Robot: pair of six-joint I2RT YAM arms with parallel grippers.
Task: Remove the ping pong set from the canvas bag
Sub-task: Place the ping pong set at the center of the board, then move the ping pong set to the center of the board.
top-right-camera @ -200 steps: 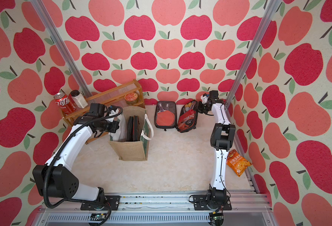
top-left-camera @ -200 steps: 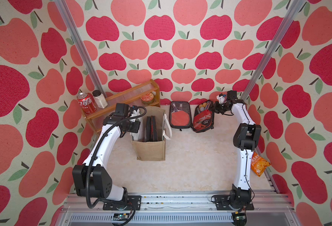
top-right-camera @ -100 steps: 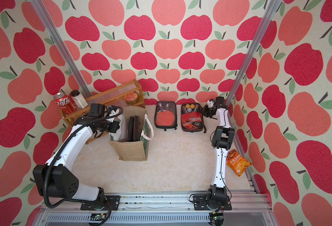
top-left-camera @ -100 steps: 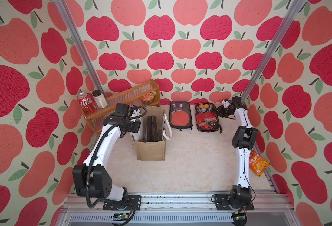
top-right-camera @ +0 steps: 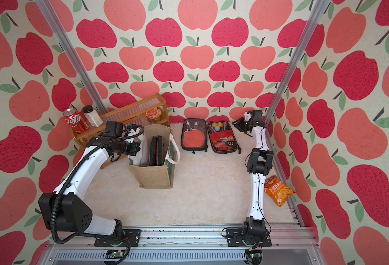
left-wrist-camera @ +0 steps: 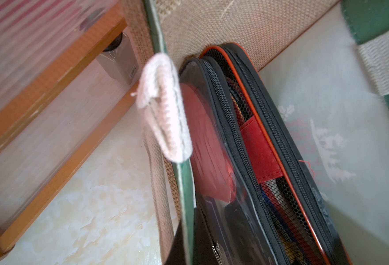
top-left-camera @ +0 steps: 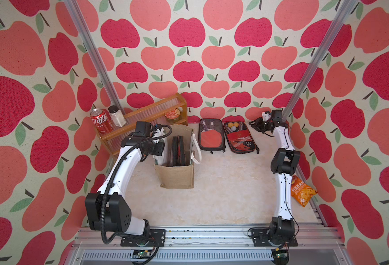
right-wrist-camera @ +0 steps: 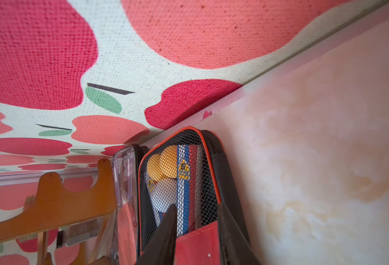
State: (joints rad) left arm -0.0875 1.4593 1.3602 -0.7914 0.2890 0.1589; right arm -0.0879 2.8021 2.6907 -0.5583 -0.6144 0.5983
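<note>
The tan canvas bag stands upright left of centre in both top views. A zipped black ping pong set with red trim stands on edge inside it. My left gripper is shut on the bag's green-hemmed left wall. Two other ping pong sets lie flat by the back wall, showing a red paddle, orange balls and a red pocket. My right gripper hovers at the right case's right edge, jaws apart and holding nothing.
A wooden rack stands behind the bag with a cola can, a shaker jar and a round tin. An orange snack bag lies by the right arm. The back wall is close behind the two flat cases.
The right one of the two flat cases, held raised a second ago, now lies flat on the table. My right gripper has opened and drawn back to the right. The left arm has not moved.
</note>
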